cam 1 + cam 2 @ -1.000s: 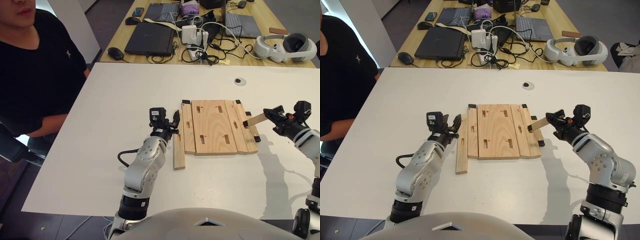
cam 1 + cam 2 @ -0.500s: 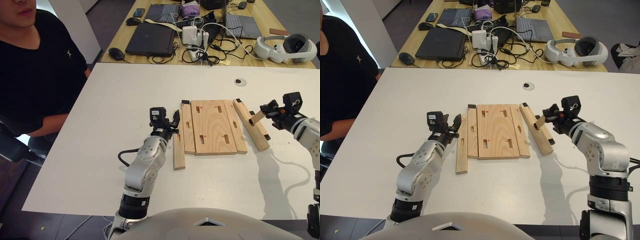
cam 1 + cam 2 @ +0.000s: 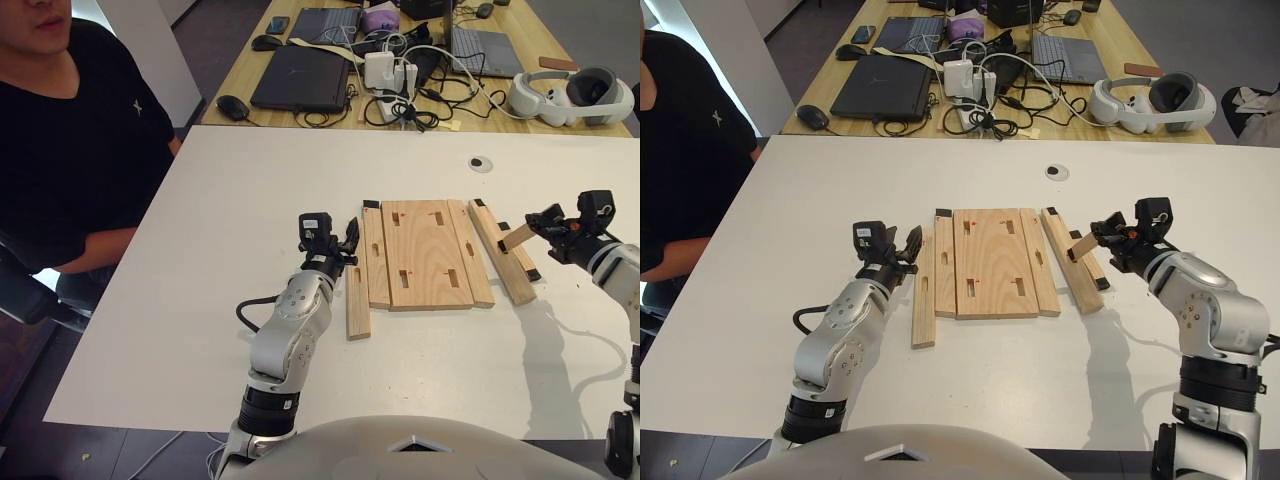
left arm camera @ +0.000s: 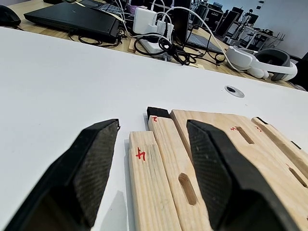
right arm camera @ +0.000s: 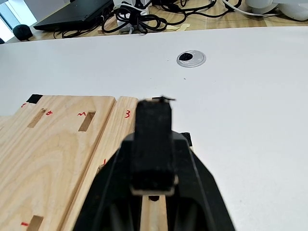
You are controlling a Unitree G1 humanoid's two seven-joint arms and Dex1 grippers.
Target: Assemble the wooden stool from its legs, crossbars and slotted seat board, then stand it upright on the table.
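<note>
The slotted seat board (image 3: 425,255) lies flat mid-table, a pale bar tight against each long side. A wooden leg (image 3: 498,252) lies askew at its right, near end swung away. A loose leg (image 3: 357,302) marked 4 (image 4: 147,187) lies off the board's left near corner. My left gripper (image 3: 336,240) is open above that leg, short of its far end, its fingers (image 4: 96,168) apart either side of it. My right gripper (image 3: 548,224) hovers right of the askew leg, shut on a short wooden bar (image 3: 517,237) with a black end cap (image 5: 153,139).
A cable grommet (image 3: 481,162) sits in the table behind the board. Beyond the far edge stands a desk with laptops (image 3: 300,75), cables and a headset (image 3: 570,95). Bare white tabletop (image 3: 220,220) spreads to the left and in front.
My right gripper stayed nearly in place with the short bar. The leg on the board's right side swung askew, its near end moving away from the board. The left arm has kept still.
</note>
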